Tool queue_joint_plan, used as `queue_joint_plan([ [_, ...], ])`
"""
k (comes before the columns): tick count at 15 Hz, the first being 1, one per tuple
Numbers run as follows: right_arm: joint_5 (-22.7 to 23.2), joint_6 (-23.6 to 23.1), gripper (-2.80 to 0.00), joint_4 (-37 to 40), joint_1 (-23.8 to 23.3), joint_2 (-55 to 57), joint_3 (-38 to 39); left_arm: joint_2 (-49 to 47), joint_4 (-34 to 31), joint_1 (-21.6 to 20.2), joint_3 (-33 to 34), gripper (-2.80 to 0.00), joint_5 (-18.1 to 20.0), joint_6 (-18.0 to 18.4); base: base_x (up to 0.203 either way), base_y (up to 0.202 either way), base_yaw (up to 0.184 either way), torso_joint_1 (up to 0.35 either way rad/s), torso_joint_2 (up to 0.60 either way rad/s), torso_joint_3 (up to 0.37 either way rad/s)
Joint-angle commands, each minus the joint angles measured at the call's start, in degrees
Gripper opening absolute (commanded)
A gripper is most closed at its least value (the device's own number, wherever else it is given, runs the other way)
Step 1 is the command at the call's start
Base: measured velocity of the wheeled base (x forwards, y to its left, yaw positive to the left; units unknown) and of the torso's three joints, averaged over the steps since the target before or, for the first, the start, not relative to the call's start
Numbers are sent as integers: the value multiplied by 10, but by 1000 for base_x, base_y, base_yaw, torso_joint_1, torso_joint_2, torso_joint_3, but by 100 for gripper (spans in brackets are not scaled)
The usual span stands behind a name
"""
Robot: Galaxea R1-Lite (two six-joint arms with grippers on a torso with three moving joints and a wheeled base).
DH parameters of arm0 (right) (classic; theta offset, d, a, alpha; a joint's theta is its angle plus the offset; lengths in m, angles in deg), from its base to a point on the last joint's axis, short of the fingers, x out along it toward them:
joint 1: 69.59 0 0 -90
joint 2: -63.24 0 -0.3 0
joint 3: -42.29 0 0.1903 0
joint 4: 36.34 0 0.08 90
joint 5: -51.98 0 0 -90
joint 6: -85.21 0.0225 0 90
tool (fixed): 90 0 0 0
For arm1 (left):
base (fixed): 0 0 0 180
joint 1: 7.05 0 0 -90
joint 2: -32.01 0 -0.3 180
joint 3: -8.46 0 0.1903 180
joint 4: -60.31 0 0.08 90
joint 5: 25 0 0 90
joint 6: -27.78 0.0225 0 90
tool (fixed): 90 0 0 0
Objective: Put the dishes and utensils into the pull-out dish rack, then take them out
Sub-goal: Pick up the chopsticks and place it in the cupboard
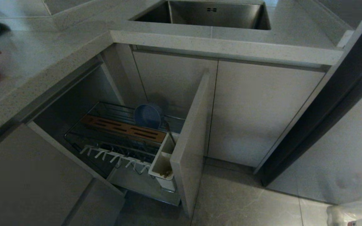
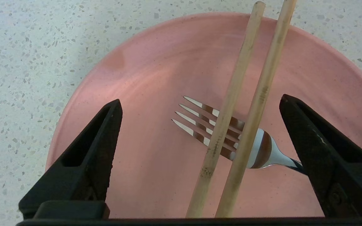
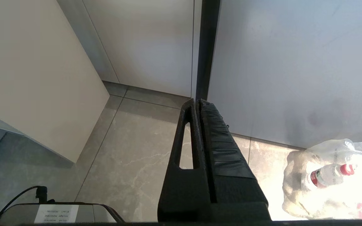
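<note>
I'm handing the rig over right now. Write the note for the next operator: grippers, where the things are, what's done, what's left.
Left gripper: open, above the pink plate on the speckled counter, holding nothing.
Right gripper: shut, empty, parked low over the floor tiles.
Chopsticks lie across the fork on the plate.
Blue-grey bowl stands on edge at the back of the pull-out dish rack, which is pulled open; its white utensil cup sits at the front corner.
Done: bowl racked.
Left: whether loading or unloading is under way cannot be told. If loading, rack the plate, chopsticks and fork.
</note>
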Motion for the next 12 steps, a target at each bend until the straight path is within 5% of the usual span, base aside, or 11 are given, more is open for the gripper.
queue_joint_plan([
  [1, 0, 0, -280, 0, 0, 1, 0, -1, -2, 0, 1, 0, 3, 1, 0, 0, 0, 0, 0, 0],
  [2, 0, 0, -280, 0, 0, 0, 0, 0, -2, 0, 3, 0, 3, 1, 0, 0, 0, 0, 0, 0],
  [3, 0, 0, -280, 0, 0, 0, 0, 1, -3, 0, 4, -280, 3, 1, 0, 0, 0, 0, 0, 0],
  [12, 0, 0, -280, 0, 0, 0, 0, 9, -3, -1, 14, -280, 3, 2, 0, 0, 0, 0, 0, 0],
])
